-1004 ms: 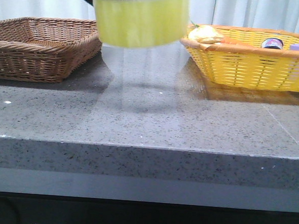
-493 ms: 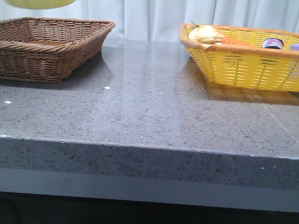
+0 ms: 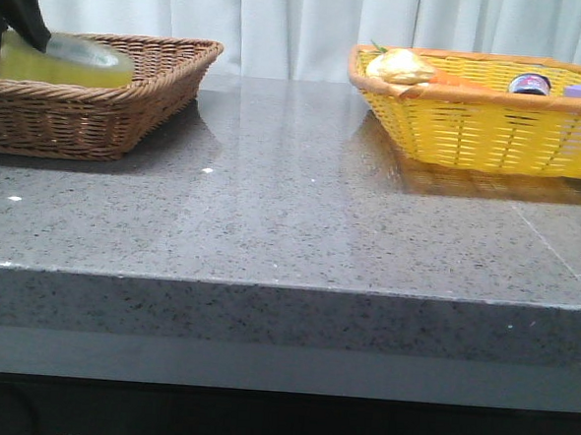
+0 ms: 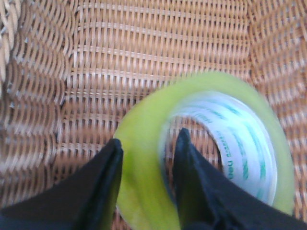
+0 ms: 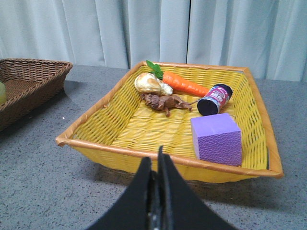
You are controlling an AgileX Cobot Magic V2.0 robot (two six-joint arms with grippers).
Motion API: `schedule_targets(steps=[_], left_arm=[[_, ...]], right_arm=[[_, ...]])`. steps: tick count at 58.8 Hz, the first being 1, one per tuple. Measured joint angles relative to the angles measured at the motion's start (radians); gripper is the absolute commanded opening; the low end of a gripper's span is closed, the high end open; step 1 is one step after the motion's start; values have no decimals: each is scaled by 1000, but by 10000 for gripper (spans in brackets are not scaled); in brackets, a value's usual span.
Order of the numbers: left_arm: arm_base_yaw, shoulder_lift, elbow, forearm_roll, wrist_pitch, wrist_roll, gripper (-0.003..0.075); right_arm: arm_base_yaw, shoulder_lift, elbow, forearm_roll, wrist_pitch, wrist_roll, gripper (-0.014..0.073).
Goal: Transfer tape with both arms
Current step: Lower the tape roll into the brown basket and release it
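The tape (image 3: 63, 59), a translucent yellow roll with a white core and green print, is low inside the brown wicker basket (image 3: 130, 99) at the far left. My left gripper (image 3: 17, 9) is above it at the frame's edge. In the left wrist view the gripper (image 4: 148, 146) is opening around the tape's (image 4: 230, 96) wall, one finger outside and one inside the core, over the basket floor (image 4: 120, 57). My right gripper (image 5: 156, 160) is shut and empty over the counter, just short of the yellow basket (image 5: 120, 148).
The yellow basket (image 3: 473, 130) at the back right holds a purple block (image 5: 217, 139), a carrot (image 5: 184, 84), a dark can (image 5: 214, 99) and a few small items. A grey stone counter (image 3: 290, 218) lies between the baskets. White curtains hang behind.
The tape, carried by my left gripper, has moved from high over the middle of the counter to the left and down into the brown basket.
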State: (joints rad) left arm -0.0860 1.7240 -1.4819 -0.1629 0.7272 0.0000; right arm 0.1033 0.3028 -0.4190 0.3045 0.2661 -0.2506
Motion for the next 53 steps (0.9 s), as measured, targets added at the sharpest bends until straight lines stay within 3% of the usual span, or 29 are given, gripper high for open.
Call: schedule_targets(steps=[17, 38, 53], left_arm=[[1, -2, -1, -2, -10, 0, 286], [1, -98, 18, -2, -62, 0, -20], [1, -219, 167, -2, -200, 37, -20]], right_arm=[[0, 0, 1, 0, 0, 0, -120], [0, 0, 1, 0, 0, 0, -120], [0, 0, 1, 0, 0, 0, -120]])
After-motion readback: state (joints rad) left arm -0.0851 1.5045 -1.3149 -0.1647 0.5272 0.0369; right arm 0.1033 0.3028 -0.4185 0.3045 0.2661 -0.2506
